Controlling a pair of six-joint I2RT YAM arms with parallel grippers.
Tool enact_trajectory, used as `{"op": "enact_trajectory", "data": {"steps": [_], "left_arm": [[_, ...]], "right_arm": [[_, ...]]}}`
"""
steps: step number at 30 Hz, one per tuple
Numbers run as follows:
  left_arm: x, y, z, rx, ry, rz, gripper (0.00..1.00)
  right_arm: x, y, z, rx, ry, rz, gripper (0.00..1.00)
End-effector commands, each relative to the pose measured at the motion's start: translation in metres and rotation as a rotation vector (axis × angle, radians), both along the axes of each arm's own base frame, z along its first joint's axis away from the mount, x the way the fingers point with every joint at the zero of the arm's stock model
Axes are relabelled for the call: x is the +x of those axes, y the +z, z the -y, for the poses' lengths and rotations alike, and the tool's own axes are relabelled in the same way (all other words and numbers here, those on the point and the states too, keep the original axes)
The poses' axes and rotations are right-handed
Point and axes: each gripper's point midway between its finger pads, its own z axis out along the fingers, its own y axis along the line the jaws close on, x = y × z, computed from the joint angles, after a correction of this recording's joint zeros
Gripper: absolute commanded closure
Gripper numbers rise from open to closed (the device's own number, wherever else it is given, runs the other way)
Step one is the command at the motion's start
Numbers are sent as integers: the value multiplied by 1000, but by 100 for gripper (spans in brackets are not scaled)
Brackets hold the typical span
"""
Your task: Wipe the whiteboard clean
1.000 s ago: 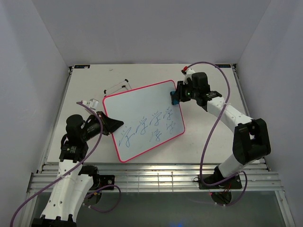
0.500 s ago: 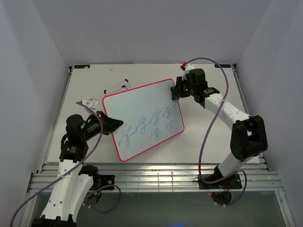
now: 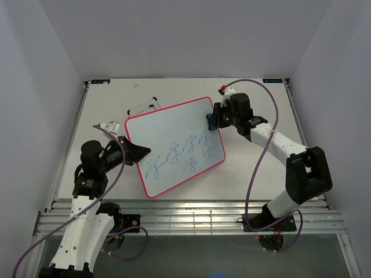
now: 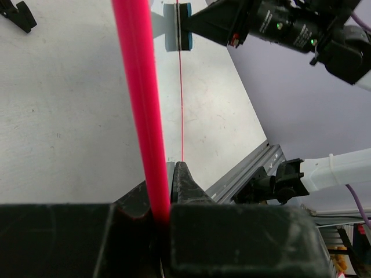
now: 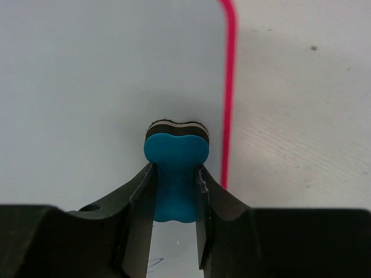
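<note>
The whiteboard (image 3: pixel 174 147), white with a pink-red frame and blue writing on its lower half, lies tilted in the middle of the table. My left gripper (image 3: pixel 142 153) is shut on its left edge; the frame (image 4: pixel 139 110) runs between my jaws in the left wrist view. My right gripper (image 3: pixel 213 120) is shut on the blue bone-shaped eraser (image 5: pixel 175 174), whose felt end presses on the board (image 5: pixel 87 87) near its upper right corner, just inside the frame. The eraser also shows in the left wrist view (image 4: pixel 177 26).
A small black-footed wire stand (image 3: pixel 144 106) lies on the table behind the board. The table (image 3: pixel 261 174) is walled at the sides and back. A metal rail (image 3: pixel 185 211) runs along the near edge.
My right gripper with the eraser moved a little toward the board's top right corner, then back again. The left arm and the board have not moved.
</note>
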Motion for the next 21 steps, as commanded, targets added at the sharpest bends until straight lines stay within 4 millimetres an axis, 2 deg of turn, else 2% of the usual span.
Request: {"op": "enact_trajectory", "data": {"steps": [1, 3, 4, 5, 6, 9, 10, 13, 14, 17, 18, 20, 21], "left_arm": [[-16, 9, 11, 61, -143, 142, 100], [-15, 9, 11, 62, -138, 142, 100], [-15, 10, 11, 61, -138, 142, 100], [-15, 9, 11, 61, -138, 141, 100], [-15, 9, 11, 62, -135, 139, 100], [-14, 9, 10, 60, -133, 135, 100], [-14, 7, 11, 60, -137, 128, 100], [-13, 7, 11, 60, -135, 126, 100], [-13, 7, 10, 60, -132, 125, 100], [-13, 7, 10, 61, -129, 123, 100], [-13, 6, 10, 61, -129, 122, 100], [-12, 6, 10, 61, -131, 117, 100], [-12, 6, 11, 60, -134, 116, 100]], "right_arm": [[-65, 8, -77, 33, 287, 68, 92], [-85, 20, -94, 21, 295, 141, 92], [-115, 17, -116, 35, 350, 139, 92], [-119, 35, -124, 75, 323, 204, 92], [-144, 41, -142, 106, 357, 220, 92], [-171, 62, -162, 213, 323, 276, 92], [-192, 67, -175, 242, 364, 277, 92], [-207, 70, -191, 260, 367, 279, 92], [-205, 62, -191, 240, 355, 261, 92], [-186, 43, -174, 158, 258, 239, 92], [-173, 27, -157, 120, 217, 217, 92], [-157, 17, -133, 114, 159, 191, 92], [-136, -4, -103, 88, 78, 152, 92]]}}
